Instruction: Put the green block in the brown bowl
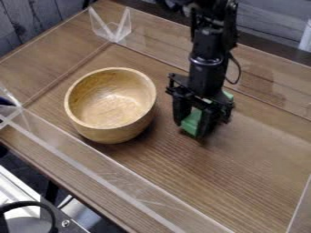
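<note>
The green block [195, 125] is held just above the wooden table [243, 173], to the right of the brown bowl [111, 104]. My gripper [198, 120] points straight down over the block. Its black fingers [177, 111] stand on either side of the block and are shut on it. Only a strip of green shows between them, and the block has just been lifted off the table. The bowl is round, light wood and has nothing in it, with its rim about a finger's width left of the gripper.
Low clear plastic walls [85, 168] edge the table at the front and left. A clear folded piece [115, 27] stands at the back left corner. A black cable [25, 214] lies outside the wall at the lower left.
</note>
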`<state>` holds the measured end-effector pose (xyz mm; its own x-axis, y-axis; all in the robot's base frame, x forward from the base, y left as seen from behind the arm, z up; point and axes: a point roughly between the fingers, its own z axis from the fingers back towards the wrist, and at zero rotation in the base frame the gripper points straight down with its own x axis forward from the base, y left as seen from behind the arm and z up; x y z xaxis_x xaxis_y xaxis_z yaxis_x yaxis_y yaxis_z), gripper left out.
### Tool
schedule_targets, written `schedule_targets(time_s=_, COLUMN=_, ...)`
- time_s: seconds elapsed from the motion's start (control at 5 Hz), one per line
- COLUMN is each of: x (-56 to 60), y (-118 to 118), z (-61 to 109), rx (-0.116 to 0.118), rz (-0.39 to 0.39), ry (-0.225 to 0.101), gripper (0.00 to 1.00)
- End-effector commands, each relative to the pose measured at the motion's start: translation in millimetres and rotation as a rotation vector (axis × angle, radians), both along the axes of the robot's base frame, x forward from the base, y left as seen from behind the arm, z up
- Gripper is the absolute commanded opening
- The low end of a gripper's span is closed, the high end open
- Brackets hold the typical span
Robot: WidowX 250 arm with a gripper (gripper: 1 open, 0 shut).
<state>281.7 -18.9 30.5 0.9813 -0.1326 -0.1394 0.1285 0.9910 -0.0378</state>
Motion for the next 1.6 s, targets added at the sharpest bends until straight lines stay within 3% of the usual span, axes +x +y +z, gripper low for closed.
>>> schedule_targets(time_s=0.0, x=19.5, y=-5, z=41.2, rx=-0.009, rz=0.01, ry=-0.122, gripper=0.0)
schedule_targets(time_s=0.2, x=26.4, y=-10, z=62.6, rx=-0.011, rz=0.017, ry=-0.151, gripper=0.0)
schedule_targets(time_s=0.4, x=26.6, y=-19, z=62.5, rx=-0.024, rz=0.014, ry=-0.161, gripper=0.0)
schedule_targets(time_s=0.8, x=37.5, y=-11, z=32.7, rx=-0.039, rz=-0.01, ry=-0.154, gripper=0.0)
schedule_targets(time_s=1.4, x=49.4, y=0, z=29.2, rx=-0.047, rz=-0.002, ry=-0.2, gripper=0.0)
